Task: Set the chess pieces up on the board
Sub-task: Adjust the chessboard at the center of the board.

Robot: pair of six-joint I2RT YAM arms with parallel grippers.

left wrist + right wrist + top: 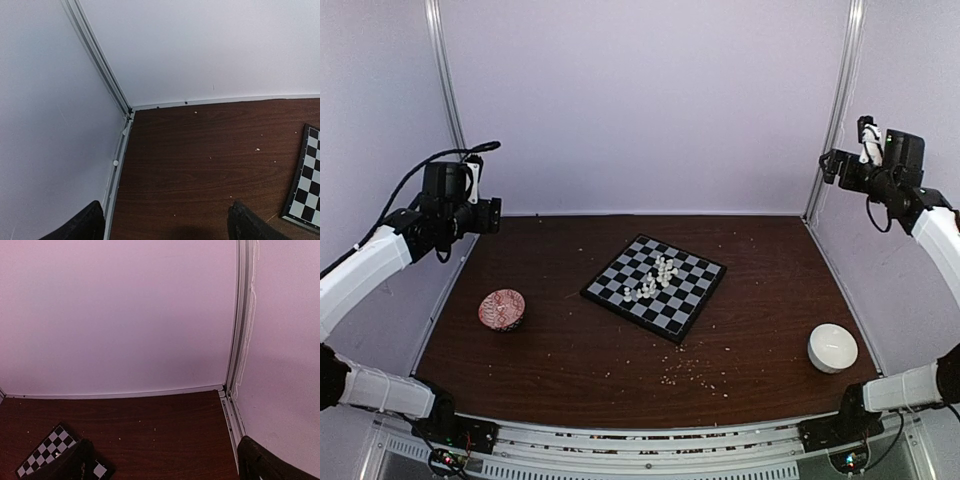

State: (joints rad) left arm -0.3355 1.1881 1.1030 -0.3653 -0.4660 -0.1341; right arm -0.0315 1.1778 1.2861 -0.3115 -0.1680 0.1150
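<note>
Hanging high at 9 and 3 o'clock of the board (692,301), both arms sit well away from it, probably to leave the view open before a first pick. The left gripper (165,220) and right gripper (167,460) each show fingers spread wide with nothing between them. The pieces (664,270) bunch mid-board, none on the edge rows, so setup looks barely begun. On the counter (570,350), a red bowl (502,309) lies at 8 o'clock and a white bowl (832,347) at 4.
</note>
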